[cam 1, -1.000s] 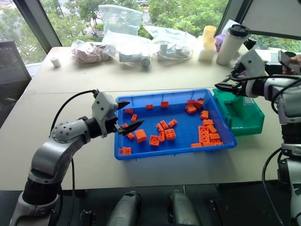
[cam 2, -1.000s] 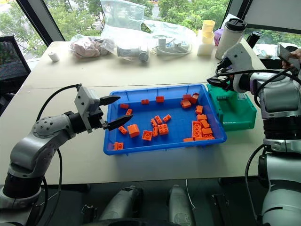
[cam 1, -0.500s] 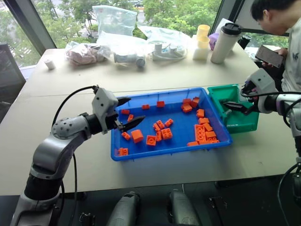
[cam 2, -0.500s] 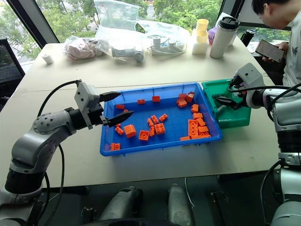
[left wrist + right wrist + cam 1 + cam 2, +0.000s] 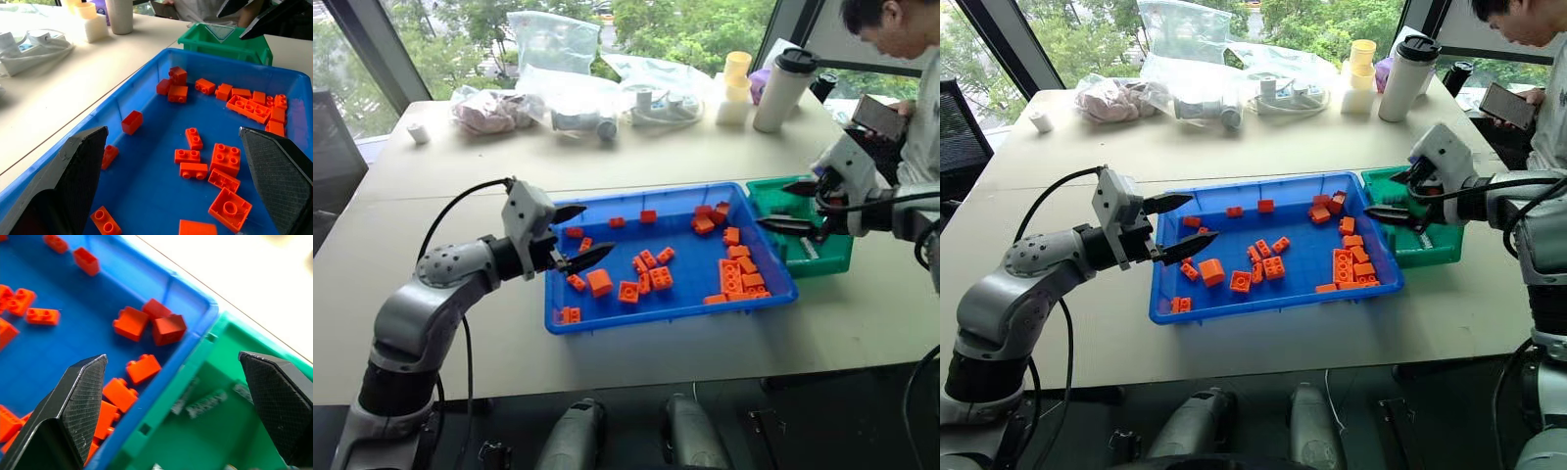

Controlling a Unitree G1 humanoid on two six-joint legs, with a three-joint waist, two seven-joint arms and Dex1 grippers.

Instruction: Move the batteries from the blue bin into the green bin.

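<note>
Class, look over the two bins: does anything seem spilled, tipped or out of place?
Nothing stands out. The orange bricks all lie inside the blue bin, the green bin sits upright against it, and nothing has spilled onto the table.

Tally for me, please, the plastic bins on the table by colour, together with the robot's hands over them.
Blue bin: 1
Green bin: 1
Robot hands: 2 (left hand, right hand)
Total: 4
</note>
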